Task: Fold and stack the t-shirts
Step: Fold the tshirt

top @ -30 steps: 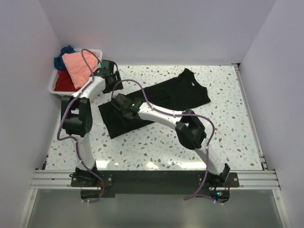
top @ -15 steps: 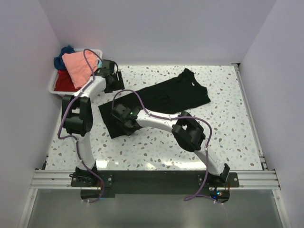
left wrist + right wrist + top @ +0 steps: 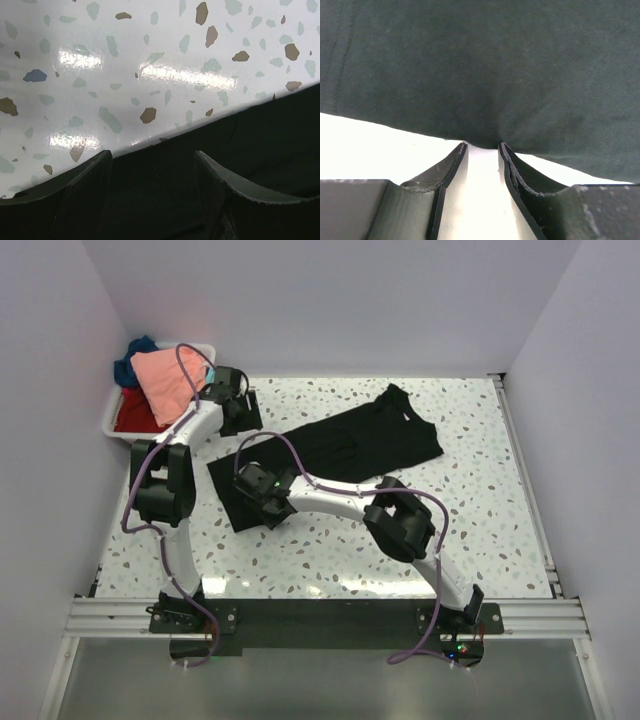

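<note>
Reaching toward the left half of the table, both arms work at the black t-shirt. The shirt lies spread flat on a slant, its hem end near the left-centre of the table and its collar end toward the far right.

Left gripper: jaws wide apart, hanging over the shirt's far-left edge where cloth meets the speckled top. Nothing sits between its fingers.

Right gripper: jaws drawn in to a narrow gap, tips set against the shirt's near edge. The cloth puckers slightly right at the tips. Bare table shows in the gap between them, and no fold is seen clamped.

White plastic bin: at the far-left corner, on the table top. Salmon-pink t-shirt heaped on top, red t-shirt beneath it at the near side, dark blue t-shirt bunched at the back.
</note>
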### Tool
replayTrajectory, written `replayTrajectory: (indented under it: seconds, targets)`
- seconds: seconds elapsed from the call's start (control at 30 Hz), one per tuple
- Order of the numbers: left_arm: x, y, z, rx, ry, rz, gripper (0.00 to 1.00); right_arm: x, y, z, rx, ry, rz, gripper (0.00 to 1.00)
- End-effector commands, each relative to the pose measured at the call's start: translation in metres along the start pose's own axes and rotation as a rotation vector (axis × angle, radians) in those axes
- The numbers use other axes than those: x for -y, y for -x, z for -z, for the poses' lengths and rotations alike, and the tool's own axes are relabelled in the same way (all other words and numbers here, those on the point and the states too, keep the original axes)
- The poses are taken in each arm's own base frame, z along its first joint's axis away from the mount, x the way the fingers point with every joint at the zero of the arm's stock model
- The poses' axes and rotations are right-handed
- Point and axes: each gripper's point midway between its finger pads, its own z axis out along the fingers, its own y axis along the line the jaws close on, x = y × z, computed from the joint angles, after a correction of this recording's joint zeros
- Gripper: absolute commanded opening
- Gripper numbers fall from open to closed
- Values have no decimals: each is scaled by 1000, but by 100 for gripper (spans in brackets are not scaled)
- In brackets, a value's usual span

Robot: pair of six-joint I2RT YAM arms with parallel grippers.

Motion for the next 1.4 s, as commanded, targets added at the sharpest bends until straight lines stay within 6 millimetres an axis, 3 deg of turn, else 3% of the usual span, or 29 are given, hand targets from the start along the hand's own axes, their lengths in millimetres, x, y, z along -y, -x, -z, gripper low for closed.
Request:
replayTrajectory:
  seconds: [0.0,0.4,0.5,0.77,1.37]
  targets:
    - [4,24,21,80,-21,-21,72,-13,31,39,104,19,29,35]
    - [-11,28,22,86,7,3,72,-15,78,69,261,15,15,35]
    - [-11,28,20,83,5,7,72,-19,84,60,251,16,32,36]
    - [-14,25,13,69,10,10,72,-27,74,21,186,13,84,36]
    - [-19,24,6,58,2,26,73,-34,34,-25,50,41,131,36]
